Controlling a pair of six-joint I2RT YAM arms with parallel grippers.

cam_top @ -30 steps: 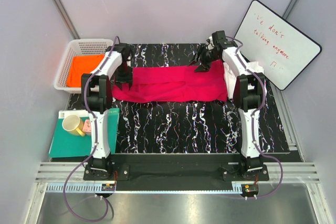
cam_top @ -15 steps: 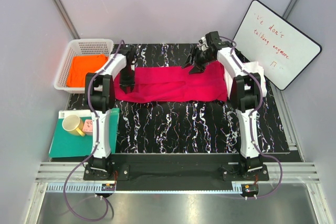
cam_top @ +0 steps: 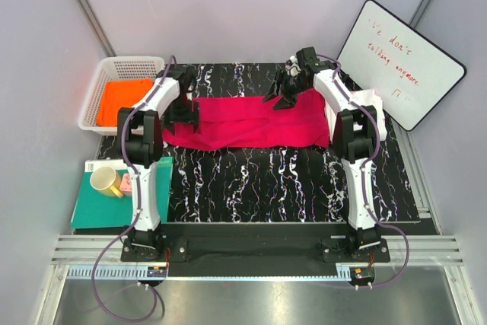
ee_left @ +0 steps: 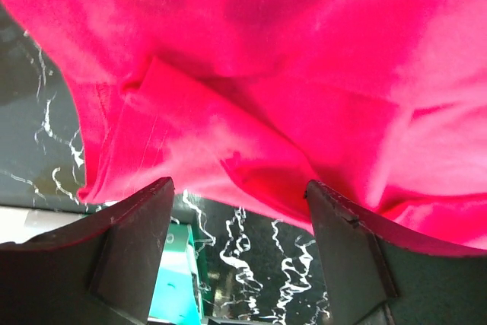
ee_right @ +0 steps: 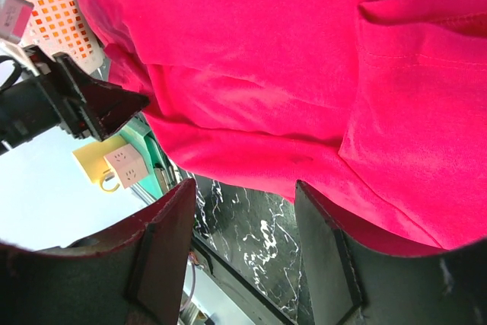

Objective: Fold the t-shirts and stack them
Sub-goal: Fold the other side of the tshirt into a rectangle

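Near left: teal-green board (cam_top: 91, 211) with a yellow mug (cam_top: 103, 180) on it, off the working area.

Mid-bench (cam_top: 266, 180): the crimson-pink t-shirt (cam_top: 243, 123) lies as a flat band, its long axis running left to right across the black marbled surface, roughly between the two arms. Partly folded, by my reading; not yet stacked.

Left pincer (cam_top: 183, 116): over the shirt's left end, jaws wide, nothing between them. Its wrist view shows a doubled flap and hem just beyond the fingertips.

Right pincer (cam_top: 280, 98): at the far long edge, right of centre, jaws apart, no cloth gripped.

Key relation: each arm is nearest its own end of the band, so a fold along the long axis would call for both.

Far: orange t-shirt (cam_top: 122, 100) in the white basket (cam_top: 91, 100), left; white t-shirt (cam_top: 373, 100) bunched behind the right arm; whiteboard (cam_top: 399, 62) beyond.
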